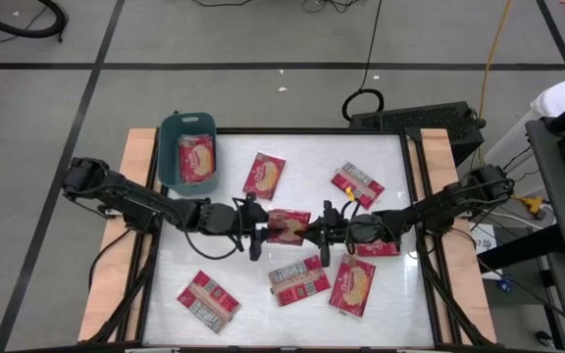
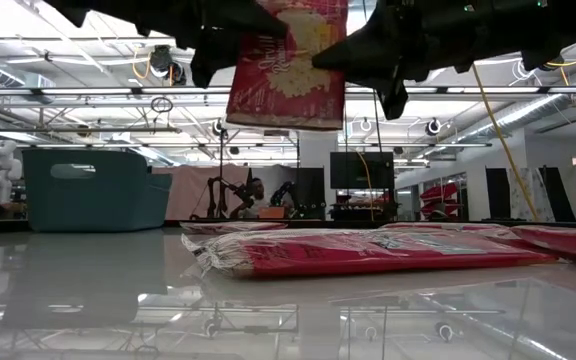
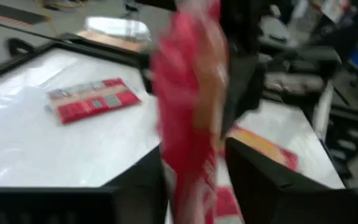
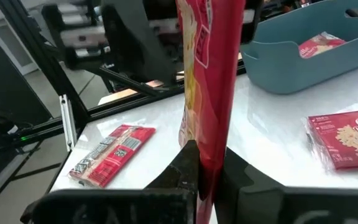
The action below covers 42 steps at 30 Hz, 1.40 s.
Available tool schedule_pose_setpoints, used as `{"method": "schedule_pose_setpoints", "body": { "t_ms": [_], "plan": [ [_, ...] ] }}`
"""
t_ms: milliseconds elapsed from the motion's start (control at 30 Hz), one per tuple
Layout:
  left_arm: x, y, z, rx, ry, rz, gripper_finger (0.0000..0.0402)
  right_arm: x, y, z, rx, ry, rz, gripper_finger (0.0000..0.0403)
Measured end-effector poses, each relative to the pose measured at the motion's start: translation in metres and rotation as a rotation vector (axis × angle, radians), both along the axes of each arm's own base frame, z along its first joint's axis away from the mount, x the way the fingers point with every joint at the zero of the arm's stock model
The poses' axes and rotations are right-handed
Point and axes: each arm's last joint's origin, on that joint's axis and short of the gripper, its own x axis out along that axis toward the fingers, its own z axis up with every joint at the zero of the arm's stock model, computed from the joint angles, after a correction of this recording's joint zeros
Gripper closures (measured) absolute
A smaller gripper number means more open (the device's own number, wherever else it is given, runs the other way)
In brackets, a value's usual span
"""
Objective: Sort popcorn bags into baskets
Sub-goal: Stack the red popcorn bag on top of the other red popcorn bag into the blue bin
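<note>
Holding one popcorn bag [image 1: 288, 226] in the air at the table's centre, we have both arms meeting over it: a handover, as we judge it. Our right gripper [image 1: 314, 233] is pinched tight on the bag's edge, the right wrist view showing the packet clamped between its fingers [image 4: 188, 165]. Our left gripper [image 1: 259, 233] straddles the opposite edge, its fingers [image 3: 143, 177] either side of the packet; we cannot tell whether they have bitten yet. The bag hangs upright in the low view [image 2: 286, 65], clear of the packets lying below, probably so the left arm can carry it toward the basket [image 1: 168, 147] at ten o'clock, the side that arm reaches.

Counting from above: one teal basket, with one bag [image 1: 196, 159] inside. Loose on the table, one bag at twelve o'clock [image 1: 264, 176], one at two [image 1: 357, 184], one at eight [image 1: 207, 300], two at six [image 1: 298, 281] [image 1: 352, 285], and one partly under the right arm at three [image 1: 381, 248]. Eight bags in all.
</note>
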Motion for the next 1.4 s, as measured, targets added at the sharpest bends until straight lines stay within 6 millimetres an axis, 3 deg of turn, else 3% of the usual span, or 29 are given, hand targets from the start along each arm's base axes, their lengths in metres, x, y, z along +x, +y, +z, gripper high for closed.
{"method": "schedule_pose_setpoints", "body": {
  "t_ms": [267, 533, 800, 1067, 1400],
  "plan": [
    [0.001, 0.0, 0.001, 0.007, -0.012, -0.048, 0.038, 0.0, 0.0, 0.001, -0.024, -0.008, 0.008, 0.0392],
    [-0.004, 0.004, 0.01, 0.006, -0.027, -0.077, 0.0376, 0.0, -0.002, 0.004, -0.052, -0.021, -0.002, 0.0347],
    [-0.027, 0.031, 0.035, 0.007, -0.012, -0.044, 0.0384, 0.003, -0.018, 0.004, -0.121, -0.013, -0.056, 0.0292],
    [-0.073, 0.07, 0.062, 0.006, 0.04, 0.102, 0.0374, 0.005, -0.04, -0.002, -0.258, 0.071, -0.099, 0.0288],
    [-0.15, 0.119, 0.079, 0.011, 0.104, 0.418, 0.0384, 0.007, -0.054, 0.004, -0.422, 0.044, -0.119, 0.0289]
  ]
}}
